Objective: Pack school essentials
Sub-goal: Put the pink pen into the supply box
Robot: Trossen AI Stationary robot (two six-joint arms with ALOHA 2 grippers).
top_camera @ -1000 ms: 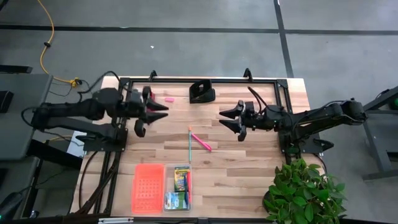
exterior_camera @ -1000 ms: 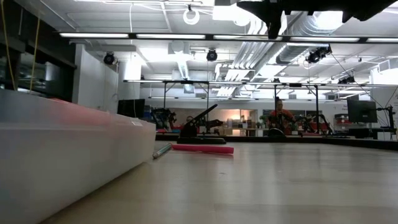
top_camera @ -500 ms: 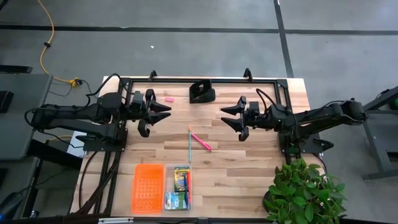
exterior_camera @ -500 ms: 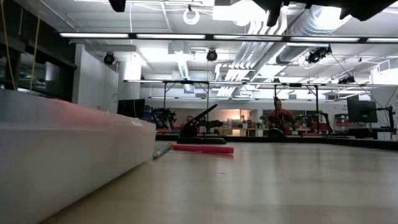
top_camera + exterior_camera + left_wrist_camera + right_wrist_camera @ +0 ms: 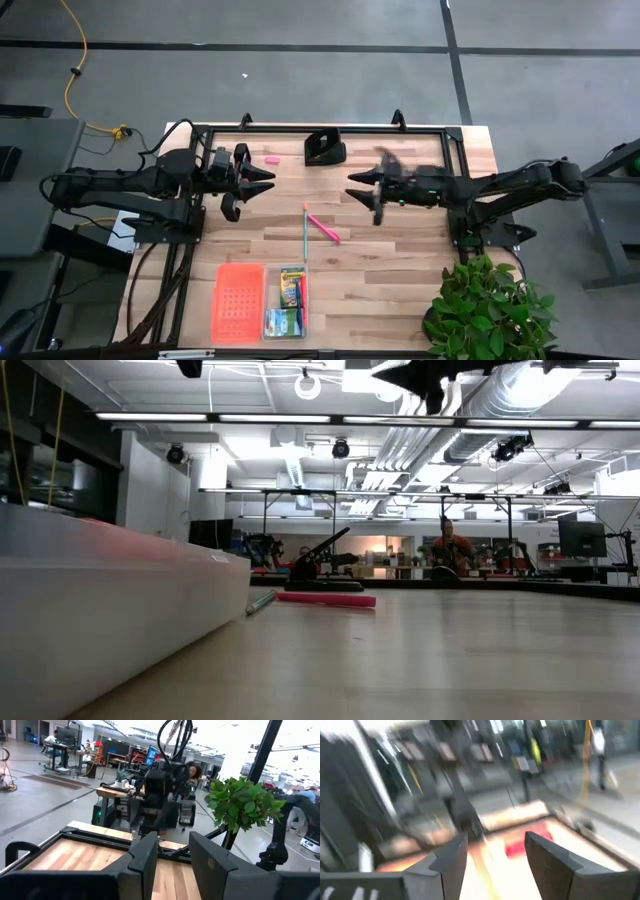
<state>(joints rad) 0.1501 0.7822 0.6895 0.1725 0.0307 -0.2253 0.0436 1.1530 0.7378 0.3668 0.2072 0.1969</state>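
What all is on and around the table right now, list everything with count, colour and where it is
Clear plastic bin: one, front edge, holding a yellow-green crayon box and a small green-and-white box.
Orange perforated lid: one, beside the bin.
Pink pen: one, table centre.
Green pencil: one, beside the pink pen.
Tiny pink eraser: one, back left.
Black dispenser-like block: one, back centre.
Green potted plant: one, front right corner.
Left gripper: open, above table's left.
Right gripper: open, above the table right of centre.

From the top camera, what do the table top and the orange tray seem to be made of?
Table top: apparently wood, pale planks with visible grain and joints, matte. Orange tray: probably plastic, with a uniform bright colour and a regular grid of small holes or dots; the finish is unclear.
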